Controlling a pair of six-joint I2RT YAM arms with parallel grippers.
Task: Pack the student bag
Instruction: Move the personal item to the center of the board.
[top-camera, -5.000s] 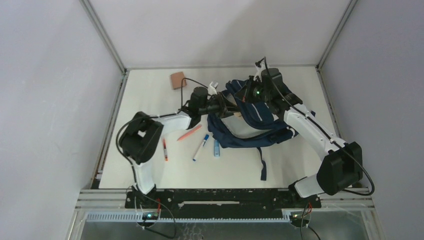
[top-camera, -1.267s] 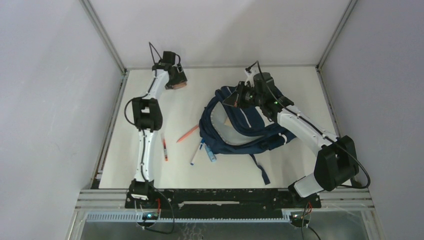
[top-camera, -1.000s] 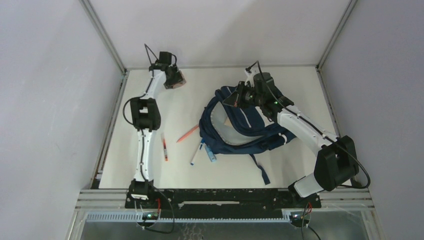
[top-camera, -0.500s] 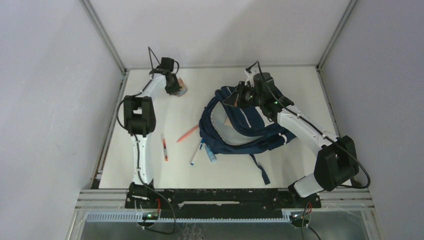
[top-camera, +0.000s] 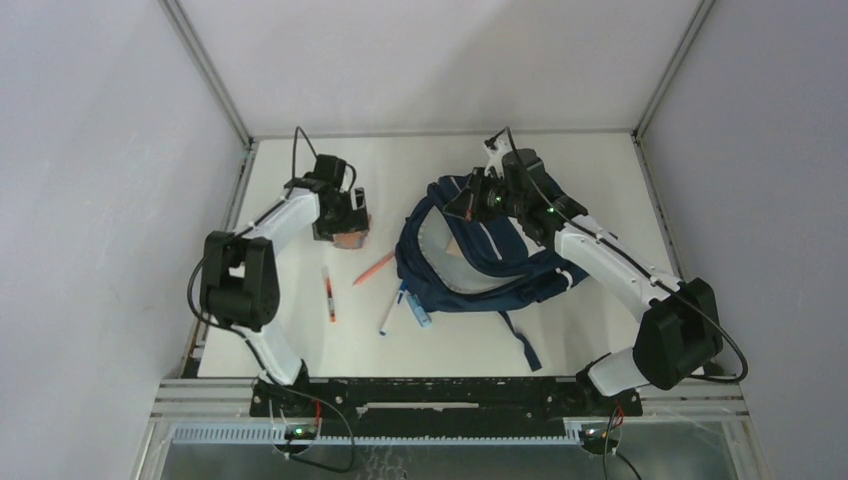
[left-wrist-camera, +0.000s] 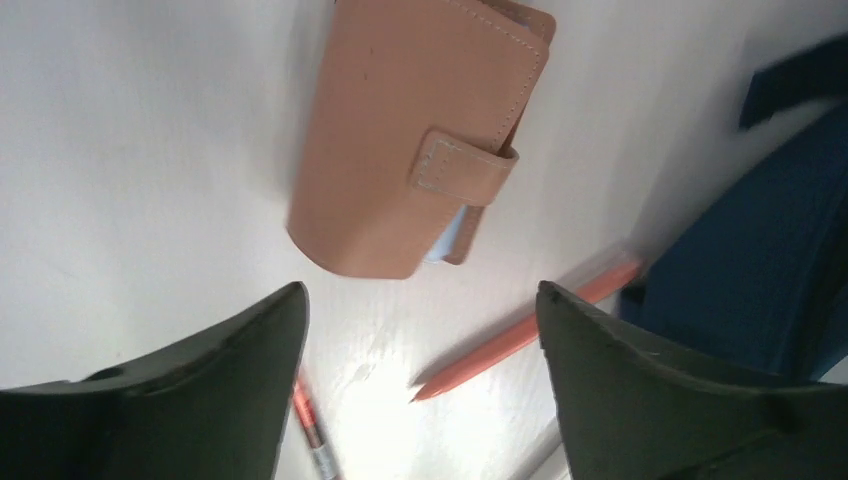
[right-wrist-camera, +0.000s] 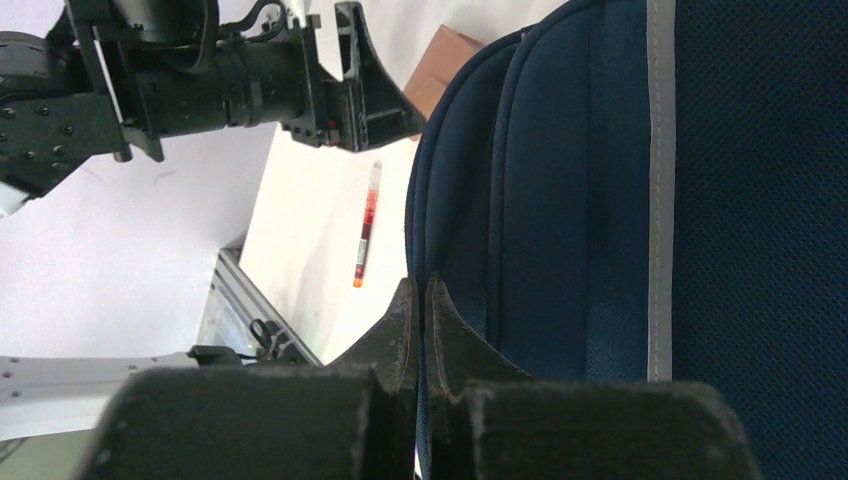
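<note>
Left gripper (left-wrist-camera: 420, 292): jaws spread wide with nothing between them; it hovers over the tabletop (top-camera: 600, 170) near the left side of the bag (top-camera: 490, 262).
Right gripper (right-wrist-camera: 420, 290): jaws pressed together on the bag's navy edge at its far end, holding that end raised.
Bag: navy with a white stripe, lying mid-tabletop; its mouth gapes toward the left and shows a pale inside.
Strap (top-camera: 522, 340): dark, trailing off the bag's near side onto the tabletop.
Wallet (left-wrist-camera: 420, 140): tan and stitched with its tab closed; left of the bag and apart from it, just beyond the left gripper's fingertips and not touching them.
Orange pen (top-camera: 376, 267): left of the bag and slanted, one end reaching the bag's left edge.
Red pen (top-camera: 328, 298): farther left of the bag than the orange pen, well apart from the bag.
Marker (top-camera: 390, 310): white with a blue cap, at the bag's near-left corner, its capped end against the bag's edge.
Light-blue item (top-camera: 421, 313): just beside the bag's near-left corner, right of the marker; too small to identify.
</note>
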